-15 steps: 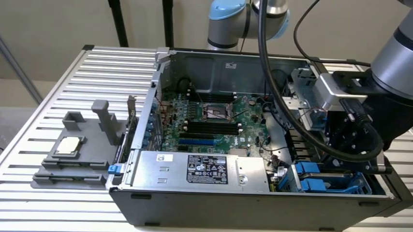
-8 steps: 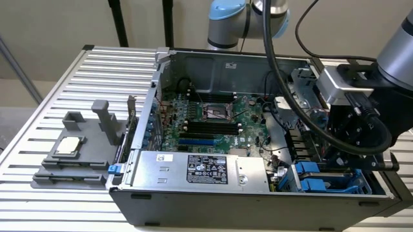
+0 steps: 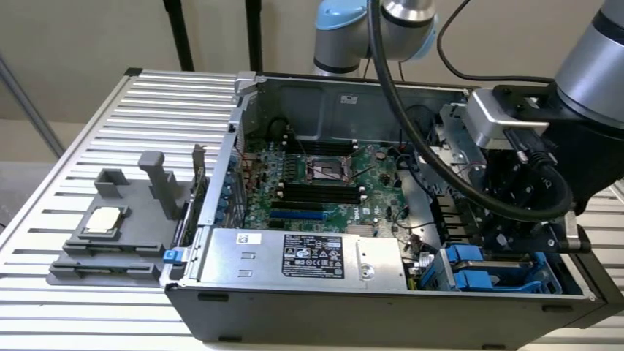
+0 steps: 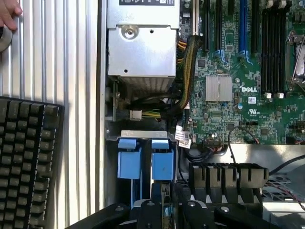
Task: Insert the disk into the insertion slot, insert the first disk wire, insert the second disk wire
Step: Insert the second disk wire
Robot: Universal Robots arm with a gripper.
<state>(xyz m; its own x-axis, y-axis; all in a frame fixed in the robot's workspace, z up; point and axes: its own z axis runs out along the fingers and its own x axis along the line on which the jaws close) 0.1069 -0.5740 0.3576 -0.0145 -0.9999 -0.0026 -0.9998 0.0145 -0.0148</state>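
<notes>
Hanging low over the open computer case (image 3: 390,300), our gripper (image 3: 522,227) sits above the drive corner at the exterior view's right. Its fingers are partly open: its black body hides them in the exterior view, but the wrist view shows a narrow gap between them at the frame edge.

Just under the gripper we see the insertion slot (image 3: 487,270), a grey bay with two blue plastic tabs (image 4: 143,160) side by side. We cannot make out the disk itself with any certainty; blue plastic fills the bay, but a drive body or label is not clear to us.

Crowding the bay, the silver power-supply box (image 3: 302,256) with its black label lies just beside it toward the exterior view's left, and a bundle of yellow and black wires (image 4: 186,71) runs from that box past the bay. A white connector (image 4: 135,115) rests between box and tabs. The green motherboard (image 3: 322,179) spreads beyond.

Outside the case, on the slatted metal table (image 3: 88,139), stand a grey stepped fixture block (image 3: 122,227), a black keyboard (image 4: 26,162), and a person's fingers (image 4: 9,14) at the table's edge.
</notes>
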